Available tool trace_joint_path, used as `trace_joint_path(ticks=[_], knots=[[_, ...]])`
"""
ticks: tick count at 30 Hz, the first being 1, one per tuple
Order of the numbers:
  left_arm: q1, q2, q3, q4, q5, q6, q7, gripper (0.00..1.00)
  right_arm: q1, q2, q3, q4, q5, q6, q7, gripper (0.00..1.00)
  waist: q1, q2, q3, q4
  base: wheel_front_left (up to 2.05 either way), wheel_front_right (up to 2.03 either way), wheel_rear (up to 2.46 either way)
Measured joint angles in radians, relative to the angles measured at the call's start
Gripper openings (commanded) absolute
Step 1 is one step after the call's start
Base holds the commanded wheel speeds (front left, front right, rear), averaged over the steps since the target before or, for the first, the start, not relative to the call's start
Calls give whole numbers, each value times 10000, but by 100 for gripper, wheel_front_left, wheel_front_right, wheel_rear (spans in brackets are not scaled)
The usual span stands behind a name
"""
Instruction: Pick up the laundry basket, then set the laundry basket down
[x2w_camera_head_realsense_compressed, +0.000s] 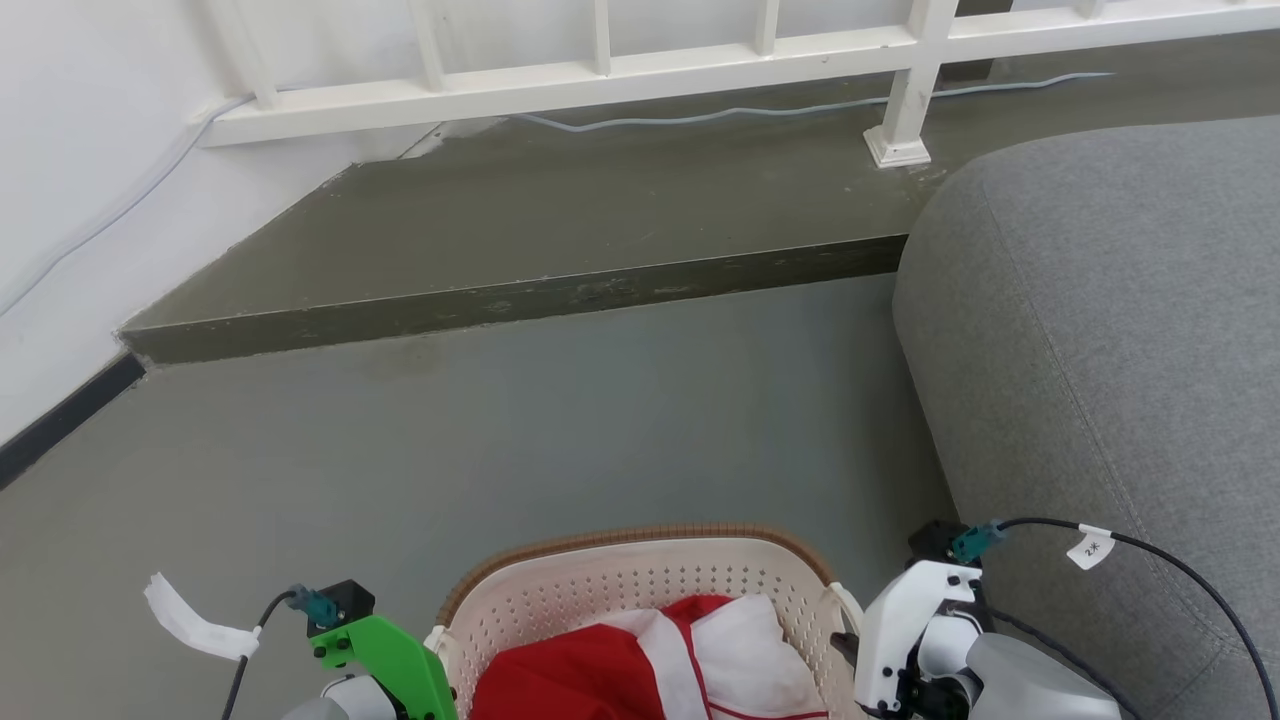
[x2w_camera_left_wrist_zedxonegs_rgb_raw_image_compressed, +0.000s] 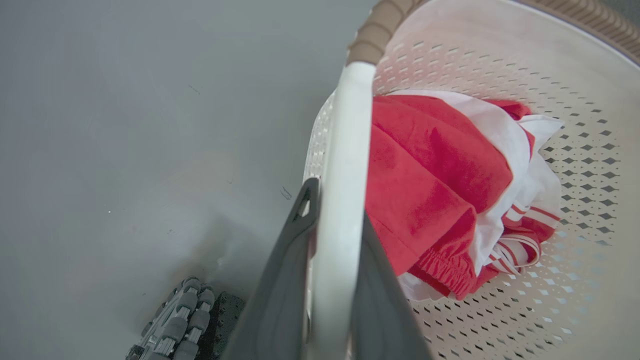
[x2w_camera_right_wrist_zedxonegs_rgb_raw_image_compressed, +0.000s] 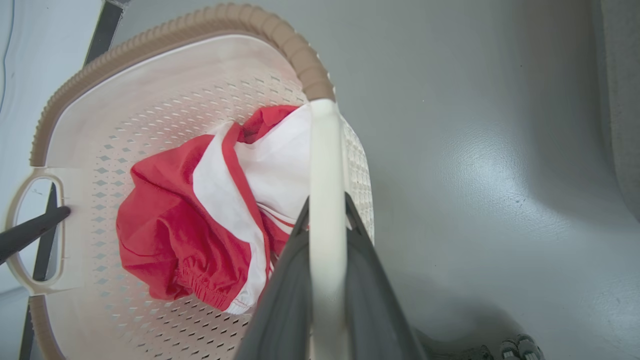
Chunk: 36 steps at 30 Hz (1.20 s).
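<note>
The laundry basket (x2w_camera_head_realsense_compressed: 640, 537), cream-white and perforated with a brown woven-look rim, sits at the bottom centre of the head view, with red-and-white clothes (x2w_camera_head_realsense_compressed: 640, 665) inside. In the left wrist view my left gripper (x2w_camera_left_wrist_zedxonegs_rgb_raw_image_compressed: 336, 205) is shut on one white side handle (x2w_camera_left_wrist_zedxonegs_rgb_raw_image_compressed: 347, 125), one dark finger on each side of the bar. In the right wrist view my right gripper (x2w_camera_right_wrist_zedxonegs_rgb_raw_image_compressed: 326, 202) is shut on the other white handle (x2w_camera_right_wrist_zedxonegs_rgb_raw_image_compressed: 324, 150) the same way. A left finger (x2w_camera_right_wrist_zedxonegs_rgb_raw_image_compressed: 35, 230) pokes through the far handle opening. Whether the basket's base touches the floor is hidden.
A grey sofa (x2w_camera_head_realsense_compressed: 1100, 350) fills the right side, close to my right arm. Ahead lie grey floor (x2w_camera_head_realsense_compressed: 550, 430), then a dark raised step (x2w_camera_head_realsense_compressed: 500, 300) under a white railing (x2w_camera_head_realsense_compressed: 600, 70). A white wall (x2w_camera_head_realsense_compressed: 70, 200) runs along the left.
</note>
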Motion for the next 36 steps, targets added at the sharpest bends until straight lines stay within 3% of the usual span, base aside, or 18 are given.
trace_joint_path(ticks=[18, 36], knots=[[-3, 2, 2, 2, -17, 6, -13, 0, -5, -6, 58, -13, 94, -4, 0, 0, 0, 0, 111, 17, 0, 0, 0], [-678, 111, 12, -345, -10, 82, -830, 0, -930, -69, 288, -424, -25, -274, -571, 0, 0, 0, 1342, -59, 0, 0, 0]])
